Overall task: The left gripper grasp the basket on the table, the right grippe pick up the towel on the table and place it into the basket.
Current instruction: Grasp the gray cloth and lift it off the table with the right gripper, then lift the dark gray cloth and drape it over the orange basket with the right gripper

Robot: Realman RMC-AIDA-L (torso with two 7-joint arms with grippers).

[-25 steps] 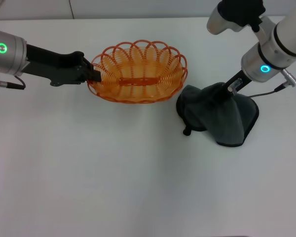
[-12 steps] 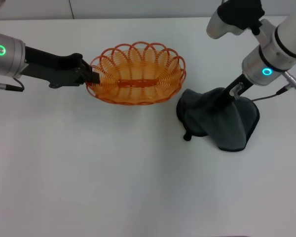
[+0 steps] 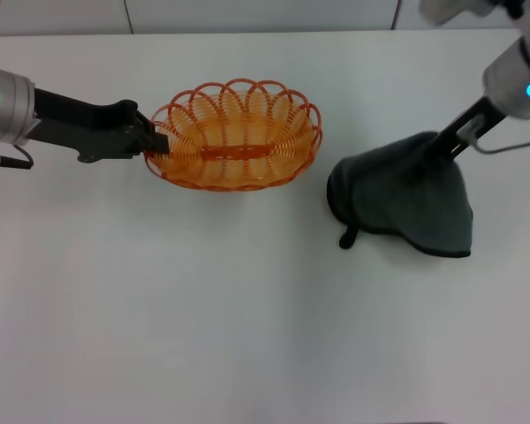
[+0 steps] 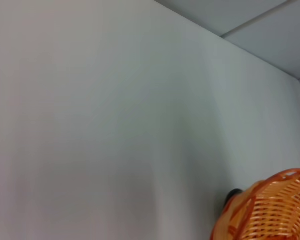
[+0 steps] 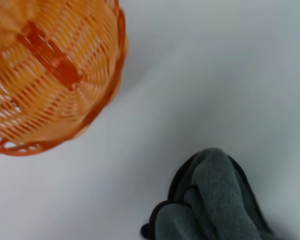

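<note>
The orange wire basket (image 3: pixel 237 134) stands on the white table (image 3: pixel 203 300) at the back, left of centre. My left gripper (image 3: pixel 155 141) is shut on the basket's left rim, its black link reaching in from the left edge. The dark grey-green towel (image 3: pixel 406 199) hangs in a peak at the right, its lower edge and black corner loop (image 3: pixel 346 237) still on the table. My right gripper (image 3: pixel 443 146) is shut on the towel's top, its jaws buried in the cloth. The wrist views show the basket (image 4: pixel 270 210) (image 5: pixel 45 70) and the towel (image 5: pixel 212 205).
A grey wall seam runs along the table's far edge (image 3: pixel 247 31). White table surface lies between the basket and the towel and across the whole near half.
My right gripper has risen and moved right, drawing the towel up into a taller peak. The left gripper has slid the basket slightly left.
</note>
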